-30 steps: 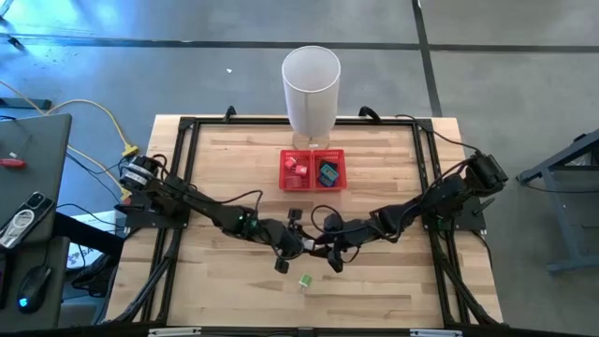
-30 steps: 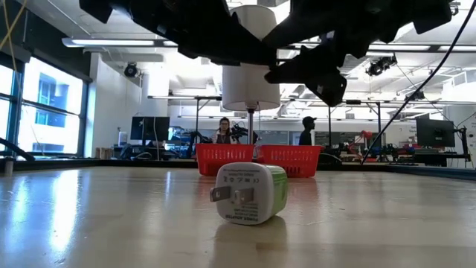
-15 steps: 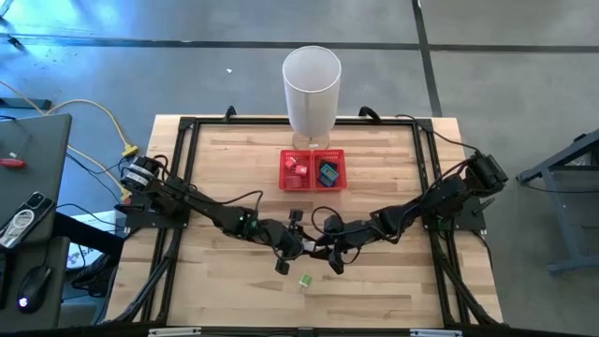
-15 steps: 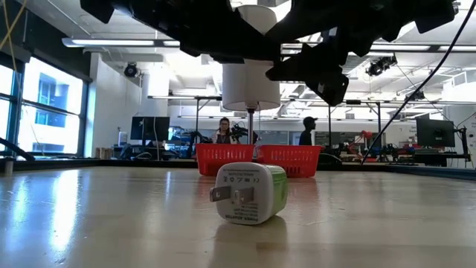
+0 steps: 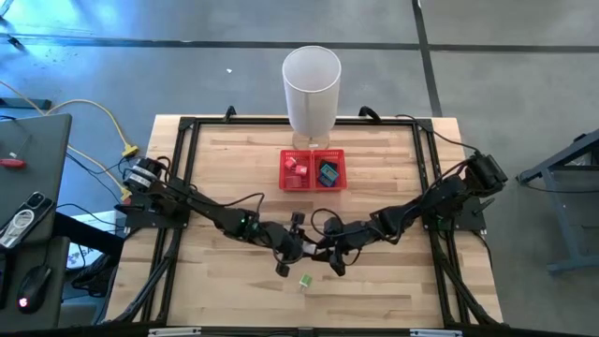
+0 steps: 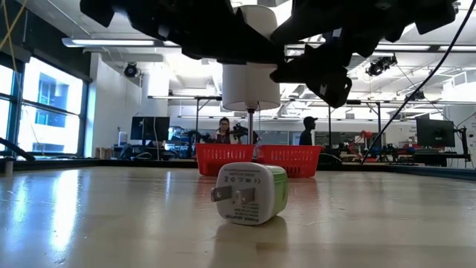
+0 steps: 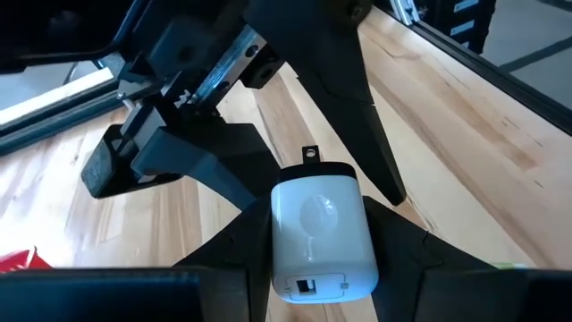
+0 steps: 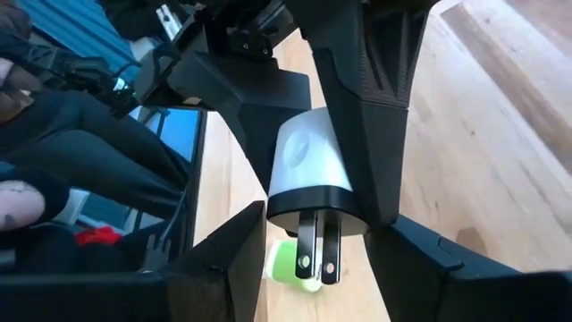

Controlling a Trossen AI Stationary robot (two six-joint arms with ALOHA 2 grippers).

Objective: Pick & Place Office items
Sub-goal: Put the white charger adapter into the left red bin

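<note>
**White charger held by the left arm above the table; green-white charger loose below**

Item 1. Green-white plug charger (image 6: 249,193), nearest the low camera, lying on its side on the table (image 6: 89,223), prongs pointing to the frame's left. In the high view I log it at lower centre (image 5: 305,280), just below the two grippers and touching neither.

Item 2. White plug charger (image 7: 322,234), off the table. In the left wrist view it sits at bottom centre between that arm's dark fingers (image 7: 223,264). In the right wrist view I see the same piece (image 8: 310,170), prongs out toward the green-white one far beneath it (image 8: 295,268).

Item 3. Left gripper (image 5: 292,245), lower centre of the high view, jaws closed on the white plug charger.

Item 4. Right gripper (image 5: 328,253), just beside the left one, its jaws part open around the white plug charger.

Item 5. Red mesh tray (image 5: 314,184), upper centre of the high view, well apart from the grippers. Left compartment holds red and pink pieces (image 5: 298,168); right compartment holds a teal and dark piece (image 5: 328,172).

Item 6. Tall white lamp (image 5: 311,89), at the table's far edge, just beyond the tray.

Item 7. Two people (image 6: 223,130) standing in the room behind, in the low view's centre.
</note>
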